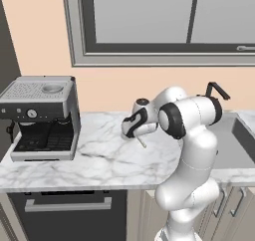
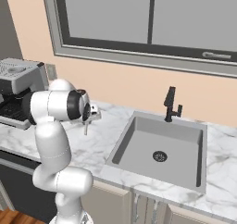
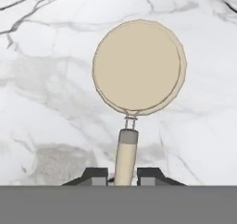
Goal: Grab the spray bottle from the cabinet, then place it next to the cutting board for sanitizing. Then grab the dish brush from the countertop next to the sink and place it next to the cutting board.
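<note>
Clamped tight on thin pale beige stick-handled dish brush point(image 3: 137, 79) with small dark two-finger gripper point(image 3: 124, 176); probably light, stiff, round head wobbly.

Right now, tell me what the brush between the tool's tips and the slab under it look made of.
The round-headed pale beige dish brush: matte plastic or light wood, judging by its flat uniform colour; a thin metal-looking link joins head and handle. The white grey-veined countertop: polished marble, going by its veining.
</note>
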Available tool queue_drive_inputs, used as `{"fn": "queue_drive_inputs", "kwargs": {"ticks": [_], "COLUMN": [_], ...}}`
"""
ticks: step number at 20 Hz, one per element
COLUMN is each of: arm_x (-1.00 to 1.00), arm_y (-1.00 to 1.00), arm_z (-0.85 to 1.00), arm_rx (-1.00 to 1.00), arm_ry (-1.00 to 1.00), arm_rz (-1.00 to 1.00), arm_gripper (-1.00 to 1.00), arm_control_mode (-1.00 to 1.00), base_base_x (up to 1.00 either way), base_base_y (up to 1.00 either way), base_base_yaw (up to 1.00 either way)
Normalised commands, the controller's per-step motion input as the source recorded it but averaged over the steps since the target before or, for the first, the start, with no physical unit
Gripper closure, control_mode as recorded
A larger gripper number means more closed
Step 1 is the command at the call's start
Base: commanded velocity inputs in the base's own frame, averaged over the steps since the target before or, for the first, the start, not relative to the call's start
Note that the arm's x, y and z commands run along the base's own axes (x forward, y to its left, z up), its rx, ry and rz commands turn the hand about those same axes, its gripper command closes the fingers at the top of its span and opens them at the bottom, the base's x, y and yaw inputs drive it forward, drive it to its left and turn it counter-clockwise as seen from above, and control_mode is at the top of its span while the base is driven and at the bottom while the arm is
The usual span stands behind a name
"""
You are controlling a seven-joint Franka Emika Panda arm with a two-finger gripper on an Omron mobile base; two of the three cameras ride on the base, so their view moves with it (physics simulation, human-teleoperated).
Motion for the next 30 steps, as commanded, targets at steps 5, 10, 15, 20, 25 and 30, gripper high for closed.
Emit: {"fn": "queue_drive_inputs", "kwargs": {"ticks": [5, 10, 15, 20, 25, 30], "arm_x": [-0.24, -0.52, -0.95, -1.00, -1.00, -1.00], "arm_y": [0.08, -0.06, -0.34, -0.29, -0.45, -0.70], "arm_z": [0.48, 0.86, 0.91, 1.00, 1.00, 1.00], "arm_rx": [0.00, 0.00, 0.11, 0.18, 0.06, 0.02], "arm_ry": [-0.12, -0.28, -0.09, -0.18, -0.13, 0.00], "arm_rz": [0.00, 0.00, 0.00, 0.00, -0.02, -0.09], "arm_gripper": [1.00, 1.00, 1.00, 1.00, 1.00, 1.00], "arm_control_mode": [-1.00, -1.00, -1.00, -1.00, -1.00, -1.00], "base_base_x": [0.00, 0.00, 0.00, 0.00, 0.00, 0.00], "base_base_y": [0.00, 0.00, 0.00, 0.00, 0.00, 0.00], "base_base_yaw": [0.00, 0.00, 0.00, 0.00, 0.00, 0.00]}}
